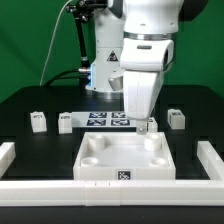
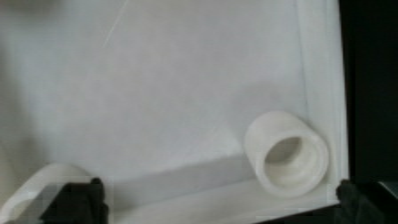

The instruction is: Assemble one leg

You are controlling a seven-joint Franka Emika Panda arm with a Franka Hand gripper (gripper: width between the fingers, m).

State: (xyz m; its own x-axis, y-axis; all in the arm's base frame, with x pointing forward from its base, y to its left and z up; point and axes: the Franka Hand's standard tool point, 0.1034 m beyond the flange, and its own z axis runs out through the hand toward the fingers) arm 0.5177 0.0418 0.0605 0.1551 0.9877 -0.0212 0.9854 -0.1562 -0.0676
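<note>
The white square tray (image 1: 125,160) lies at the table's front middle. My gripper (image 1: 148,124) hangs low over its far corner on the exterior view's right. In the wrist view the tray's floor (image 2: 160,90) fills the frame, with a round corner socket (image 2: 290,150) near one dark fingertip (image 2: 379,197). My gripper (image 2: 231,200) is open and nothing sits between the fingers. Four small white legs stand on the black table: two at the exterior view's left (image 1: 38,121) (image 1: 66,122) and two at its right (image 1: 176,118).
The marker board (image 1: 105,120) lies behind the tray, partly hidden by the arm. White rails border the table at the exterior view's left (image 1: 6,155), right (image 1: 212,160) and front (image 1: 110,190). A second socket (image 2: 39,188) shows by the other fingertip.
</note>
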